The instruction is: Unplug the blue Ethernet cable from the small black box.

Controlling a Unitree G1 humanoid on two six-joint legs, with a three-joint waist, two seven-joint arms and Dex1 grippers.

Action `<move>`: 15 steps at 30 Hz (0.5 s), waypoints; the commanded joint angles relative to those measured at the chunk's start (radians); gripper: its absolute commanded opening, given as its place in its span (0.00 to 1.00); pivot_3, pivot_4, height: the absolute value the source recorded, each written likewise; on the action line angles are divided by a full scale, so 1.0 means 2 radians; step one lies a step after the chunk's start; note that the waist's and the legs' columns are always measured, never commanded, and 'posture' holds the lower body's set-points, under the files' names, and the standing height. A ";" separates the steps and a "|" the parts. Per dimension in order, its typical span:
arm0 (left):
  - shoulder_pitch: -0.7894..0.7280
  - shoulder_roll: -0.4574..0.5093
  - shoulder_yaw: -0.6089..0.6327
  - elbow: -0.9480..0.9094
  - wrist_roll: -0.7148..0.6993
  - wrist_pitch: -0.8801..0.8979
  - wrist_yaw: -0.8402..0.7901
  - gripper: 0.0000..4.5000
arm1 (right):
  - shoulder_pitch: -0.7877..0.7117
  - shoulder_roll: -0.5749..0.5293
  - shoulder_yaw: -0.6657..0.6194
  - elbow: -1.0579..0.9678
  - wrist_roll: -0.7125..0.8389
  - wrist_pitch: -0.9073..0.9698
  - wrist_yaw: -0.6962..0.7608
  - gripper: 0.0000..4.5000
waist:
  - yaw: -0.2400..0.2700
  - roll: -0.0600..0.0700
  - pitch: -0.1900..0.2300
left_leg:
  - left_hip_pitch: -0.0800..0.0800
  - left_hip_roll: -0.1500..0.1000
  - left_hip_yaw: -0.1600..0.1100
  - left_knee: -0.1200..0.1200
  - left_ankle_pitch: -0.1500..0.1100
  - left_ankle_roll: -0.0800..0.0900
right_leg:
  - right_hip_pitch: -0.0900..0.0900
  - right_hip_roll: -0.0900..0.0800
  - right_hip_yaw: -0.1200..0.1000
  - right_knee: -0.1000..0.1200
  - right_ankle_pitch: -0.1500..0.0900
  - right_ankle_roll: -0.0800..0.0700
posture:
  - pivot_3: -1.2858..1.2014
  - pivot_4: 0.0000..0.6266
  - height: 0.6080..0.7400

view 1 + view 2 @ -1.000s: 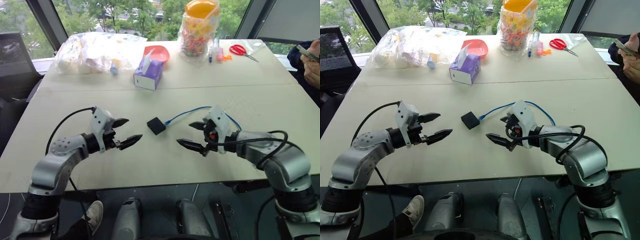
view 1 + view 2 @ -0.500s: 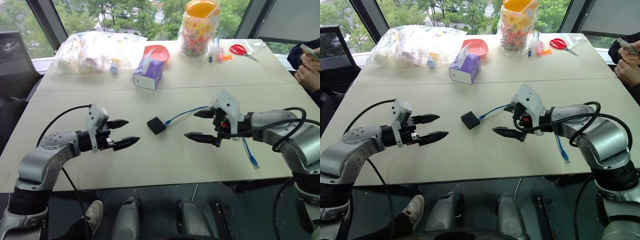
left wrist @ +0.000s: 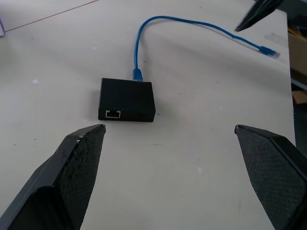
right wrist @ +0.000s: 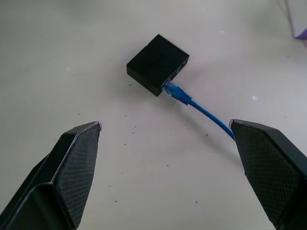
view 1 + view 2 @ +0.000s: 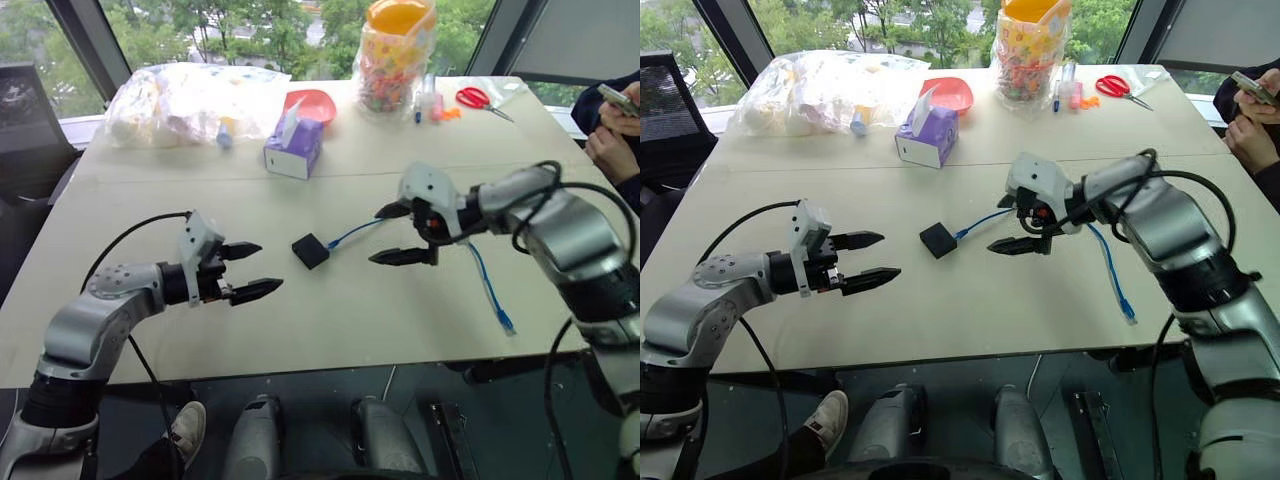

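Observation:
The small black box [image 5: 311, 250] lies flat on the beige table [image 5: 300, 320] between my two grippers. The blue Ethernet cable [image 5: 351, 233] is plugged into the box's right side, passes under my right gripper and curves toward the table's front right, where its free plug [image 5: 507, 326] lies. My left gripper [image 5: 268, 266] is open, to the left of the box and pointing at it. My right gripper [image 5: 376, 237] is open, hovering over the cable just right of the box. In the wrist views the box [image 3: 126, 99] [image 4: 158, 63] lies ahead of both open grippers, untouched.
At the back of the table stand a purple-and-white tissue box [image 5: 295, 148], a red bowl [image 5: 314, 101], a clear plastic bag [image 5: 190, 98], a jar of sweets [image 5: 398, 55] and red scissors [image 5: 478, 98]. A person's hands [image 5: 612, 140] hold a phone at the right edge.
My right gripper has risen, moved away from me over the cable and rolled, with its fingers now pointing left at the box. The left gripper has stayed in place.

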 commanded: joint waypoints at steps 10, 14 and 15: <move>0.033 0.008 0.026 -0.058 -0.003 -0.003 0.028 1.00 | -0.184 0.199 0.068 0.474 -0.182 -0.257 0.050 1.00 | 0.000 0.001 0.001 | 0.000 0.000 0.000 0.000 0.000 0.000 | -0.002 0.001 0.000 0.006 -0.001 0.002 | 0.52 0.24 0.96; 0.050 0.012 0.038 -0.073 -0.005 0.000 0.038 1.00 | -0.200 0.234 0.066 0.533 -0.215 -0.290 0.052 1.00 | -0.001 0.001 0.001 | 0.000 0.000 0.000 0.000 0.000 -0.001 | -0.002 0.000 0.000 0.006 -0.001 0.002 | 0.52 0.24 0.96; 0.053 0.012 0.039 -0.076 -0.005 0.000 0.039 1.00 | -0.203 0.240 0.064 0.541 -0.221 -0.293 0.053 1.00 | -0.002 0.001 0.001 | 0.000 0.000 0.000 0.000 0.000 -0.001 | -0.002 0.000 0.000 0.006 -0.001 0.002 | 0.52 0.24 0.96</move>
